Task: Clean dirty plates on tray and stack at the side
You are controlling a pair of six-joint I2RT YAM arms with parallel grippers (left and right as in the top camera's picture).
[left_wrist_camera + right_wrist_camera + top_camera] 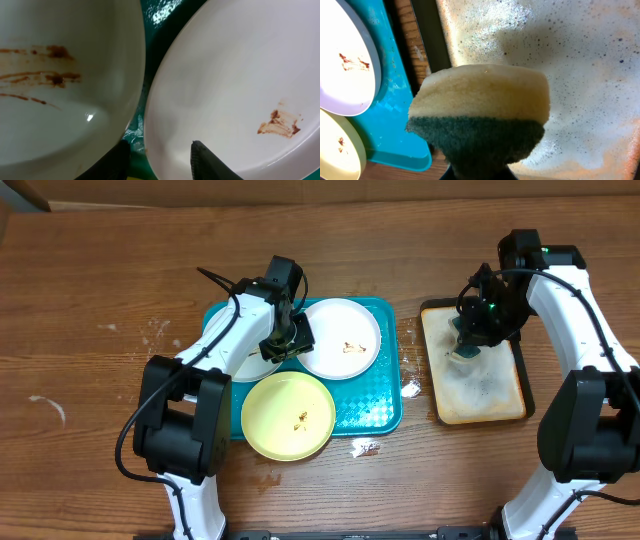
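1. while the left gripper (pixel 286 340) hangs low over the tray (pixel 375 405), its jaws stand apart, straddling the rim of the right white plate (pixel 345 340) without pinching it.
2. the other white plate (pixel 240 367) lies just beside it, on the tray's left part.
3. the yellow-green plate (pixel 288 416) sits at the front, overhanging the tray's near rim.
4. the right gripper (pixel 468 345) is clenched on a sponge (pixel 480 115) over the foamy beige tray (pixel 490 395).

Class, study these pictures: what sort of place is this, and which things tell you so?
Probably a robotics test bench staged as a dishwashing station: two robot arms at a wooden table, smeared plates on a teal tray, and the right gripper holding a sponge over a foamy smaller tray.
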